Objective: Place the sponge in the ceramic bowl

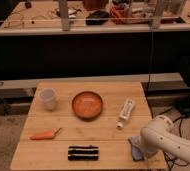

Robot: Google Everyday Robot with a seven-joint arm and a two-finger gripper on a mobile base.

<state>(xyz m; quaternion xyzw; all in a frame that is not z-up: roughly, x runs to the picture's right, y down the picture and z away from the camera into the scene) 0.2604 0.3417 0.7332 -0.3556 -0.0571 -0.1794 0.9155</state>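
The orange-brown ceramic bowl (87,105) sits at the middle of the wooden table (68,132), with nothing in it. The blue-grey sponge (136,148) lies near the table's front right corner, partly covered by the white arm (165,142). My gripper (138,145) is down at the sponge, well to the right of and nearer than the bowl; most of it is hidden behind the arm's white casing.
A translucent white cup (48,98) stands at the back left. A white tube (126,112) lies right of the bowl. An orange-handled tool (45,134) lies front left, and a black ribbed block (83,152) lies at the front edge. A shelf of clutter runs behind the table.
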